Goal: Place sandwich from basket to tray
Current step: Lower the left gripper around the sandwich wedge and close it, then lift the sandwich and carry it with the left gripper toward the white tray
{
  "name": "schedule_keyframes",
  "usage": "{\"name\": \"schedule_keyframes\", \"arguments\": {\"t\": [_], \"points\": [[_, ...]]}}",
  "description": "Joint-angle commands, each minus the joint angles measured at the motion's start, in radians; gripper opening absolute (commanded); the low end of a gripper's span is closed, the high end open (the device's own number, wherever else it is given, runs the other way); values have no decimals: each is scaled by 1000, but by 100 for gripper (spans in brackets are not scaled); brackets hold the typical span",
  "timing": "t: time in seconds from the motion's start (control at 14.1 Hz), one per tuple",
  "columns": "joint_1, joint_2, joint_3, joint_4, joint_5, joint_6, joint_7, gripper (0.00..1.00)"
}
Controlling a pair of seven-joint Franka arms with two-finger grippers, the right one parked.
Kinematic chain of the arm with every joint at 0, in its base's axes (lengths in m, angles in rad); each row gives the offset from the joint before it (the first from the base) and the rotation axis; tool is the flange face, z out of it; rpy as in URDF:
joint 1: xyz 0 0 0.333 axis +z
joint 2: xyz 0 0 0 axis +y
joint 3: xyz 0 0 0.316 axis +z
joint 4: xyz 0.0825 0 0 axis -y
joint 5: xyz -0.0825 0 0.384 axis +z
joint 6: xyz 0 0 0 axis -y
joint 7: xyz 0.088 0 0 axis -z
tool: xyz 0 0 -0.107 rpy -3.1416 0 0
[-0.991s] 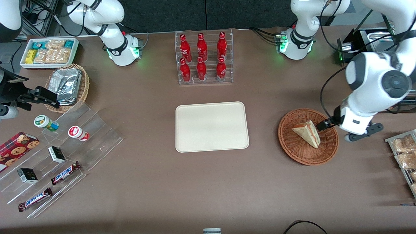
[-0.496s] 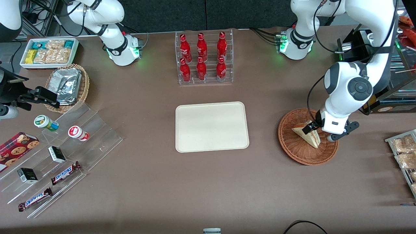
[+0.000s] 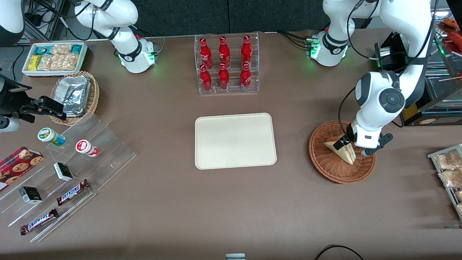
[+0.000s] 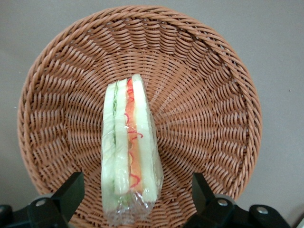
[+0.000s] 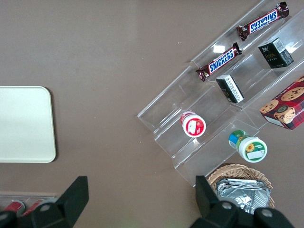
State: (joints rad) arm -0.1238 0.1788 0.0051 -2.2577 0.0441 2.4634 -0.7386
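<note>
The sandwich (image 3: 335, 147), a wrapped white-bread wedge with orange-red and green filling, stands on edge in the round reddish-brown wicker basket (image 3: 325, 164) toward the working arm's end of the table. My left gripper (image 3: 348, 146) hangs over the sandwich's thick end, open, not touching it. In the left wrist view the sandwich (image 4: 129, 147) lies between the two black fingers (image 4: 71, 190), with a gap on each side, and the basket (image 4: 204, 95) fills the view. The cream tray (image 3: 234, 141) lies bare at the table's middle.
A clear rack of red bottles (image 3: 226, 65) stands farther from the front camera than the tray. A wire rack of snack bags (image 3: 449, 173) is at the working arm's table end. Acrylic steps with snacks (image 3: 72, 169) and a small foil-pack basket (image 3: 77, 95) lie toward the parked arm's end.
My left gripper has moved from the basket's rim in over the sandwich and lower, and now hangs above its thick end. The sandwich has not moved.
</note>
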Motion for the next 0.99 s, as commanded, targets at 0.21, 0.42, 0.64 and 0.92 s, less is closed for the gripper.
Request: {"name": "schedule_keyframes", "arguments": {"t": [0.21, 0.42, 0.64, 0.92], "points": [[-7, 30, 7, -81, 20, 136, -48, 100], [1, 42, 10, -76, 20, 138, -83, 49], [3, 42, 10, -63, 20, 135, -91, 3], [1, 39, 10, 70, 22, -50, -84, 1]]}}
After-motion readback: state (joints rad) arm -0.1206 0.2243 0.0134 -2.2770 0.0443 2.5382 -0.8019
